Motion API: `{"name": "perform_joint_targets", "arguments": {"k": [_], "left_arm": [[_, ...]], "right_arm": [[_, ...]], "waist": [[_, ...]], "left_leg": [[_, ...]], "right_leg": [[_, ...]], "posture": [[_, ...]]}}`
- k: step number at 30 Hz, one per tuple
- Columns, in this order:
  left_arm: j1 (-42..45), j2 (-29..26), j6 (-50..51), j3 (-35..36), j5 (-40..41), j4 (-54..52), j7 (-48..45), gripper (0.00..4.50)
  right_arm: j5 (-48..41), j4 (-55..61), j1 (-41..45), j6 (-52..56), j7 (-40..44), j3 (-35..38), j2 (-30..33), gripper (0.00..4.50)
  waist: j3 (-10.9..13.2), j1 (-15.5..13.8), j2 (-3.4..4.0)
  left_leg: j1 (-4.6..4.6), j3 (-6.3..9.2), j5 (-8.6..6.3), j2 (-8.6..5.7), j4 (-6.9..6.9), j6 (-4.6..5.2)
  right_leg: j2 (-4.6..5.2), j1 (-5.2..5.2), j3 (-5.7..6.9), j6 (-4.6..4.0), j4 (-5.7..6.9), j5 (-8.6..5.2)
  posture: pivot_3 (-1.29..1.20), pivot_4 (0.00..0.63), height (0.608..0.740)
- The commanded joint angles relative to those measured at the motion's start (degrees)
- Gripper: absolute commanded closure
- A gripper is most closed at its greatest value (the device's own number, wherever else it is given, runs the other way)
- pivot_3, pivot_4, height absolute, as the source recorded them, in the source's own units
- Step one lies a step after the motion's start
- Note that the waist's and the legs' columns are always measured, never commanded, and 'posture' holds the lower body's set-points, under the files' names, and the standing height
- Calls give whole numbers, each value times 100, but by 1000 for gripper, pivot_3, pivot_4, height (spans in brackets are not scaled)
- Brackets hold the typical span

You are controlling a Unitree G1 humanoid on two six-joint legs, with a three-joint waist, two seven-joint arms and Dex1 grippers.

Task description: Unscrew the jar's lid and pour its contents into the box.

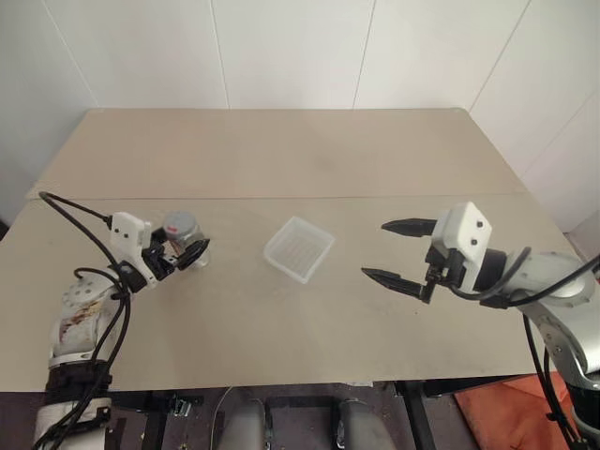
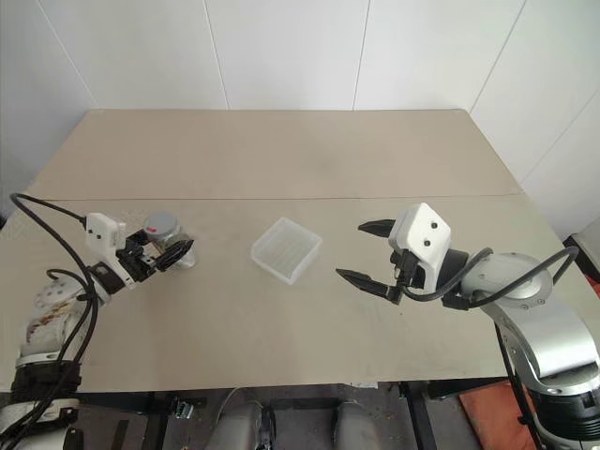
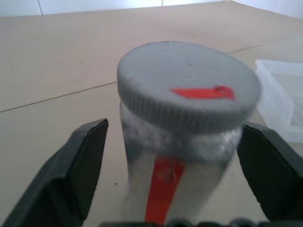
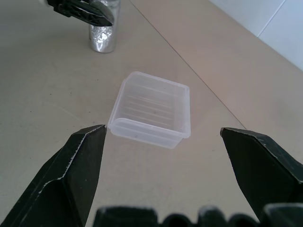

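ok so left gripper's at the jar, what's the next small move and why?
Probably close the left gripper on the jar. Its fingers stand on either side of the jar's body below the lid, with gaps visible on both sides, so nothing is gripped yet. The lid is still on, and the right gripper hangs open past the box, so the jar needs holding first.

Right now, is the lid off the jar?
No, the grey lid sits on top of the jar, between the left gripper's fingers.
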State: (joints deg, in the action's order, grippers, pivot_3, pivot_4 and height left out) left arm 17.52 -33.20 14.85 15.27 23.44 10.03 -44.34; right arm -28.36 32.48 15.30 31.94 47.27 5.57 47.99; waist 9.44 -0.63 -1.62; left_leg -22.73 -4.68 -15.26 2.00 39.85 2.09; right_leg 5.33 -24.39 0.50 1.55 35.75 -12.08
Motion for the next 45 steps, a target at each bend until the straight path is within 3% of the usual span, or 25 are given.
{"name": "perform_joint_targets", "arguments": {"k": [1,4,5,10,17,24,38,45], "left_arm": [[147,19,-205,-6,-70,31,51,1493],[174,4,-201,-17,-89,-25,63,2466],[180,-32,-159,-20,-66,-121,35,2548],[312,-358,295,-152,265,-1024,-403,2546],[772,-1477,1320,-360,1493,-1720,-2422,2546],[1543,-1134,1213,-1050,1287,-1238,-2910,2546],[2045,-725,643,-1376,867,-618,-3333,2546],[2091,-727,436,-1390,772,-580,-3520,2546]], "right_arm": [[-97,179,104,-6,-37,263,68,0],[-102,167,139,-2,-61,253,41,0],[-98,164,165,-7,-74,220,14,0],[-118,-33,816,22,-146,-348,-477,0],[-578,-825,2698,749,-185,-1186,-1868,0],[-529,-1450,3700,1313,-466,-1605,-2667,0],[-116,-2035,4129,1468,-627,-1995,-3140,0],[-449,-2278,4259,1488,-231,-1737,-3259,1753]], "waist": [[0,8,0],[0,10,0],[0,9,0],[4,32,-7],[5,145,-4],[6,74,-4],[5,144,-4],[5,146,-4]], "left_leg": [[0,0,0,0,0,0],[0,3,0,1,0,0],[0,3,0,1,0,0],[0,13,0,1,1,0],[-6,17,3,5,-3,-5],[-27,-3,3,-2,2,-5],[-89,-6,13,-2,5,-15],[-91,-5,13,-2,6,-15]], "right_leg": [[1,-1,-1,0,0,0],[0,-1,0,0,1,0],[0,-1,0,0,1,0],[0,-1,0,1,1,1],[-6,-16,-1,0,11,1],[-5,-14,25,0,24,2],[-7,-75,24,3,38,4],[-7,-76,24,4,38,4]], "posture": [[0,150,740],[0,150,740],[0,150,740],[0,150,740],[0,150,740],[0,150,740],[0,150,740],[0,150,740]]}}
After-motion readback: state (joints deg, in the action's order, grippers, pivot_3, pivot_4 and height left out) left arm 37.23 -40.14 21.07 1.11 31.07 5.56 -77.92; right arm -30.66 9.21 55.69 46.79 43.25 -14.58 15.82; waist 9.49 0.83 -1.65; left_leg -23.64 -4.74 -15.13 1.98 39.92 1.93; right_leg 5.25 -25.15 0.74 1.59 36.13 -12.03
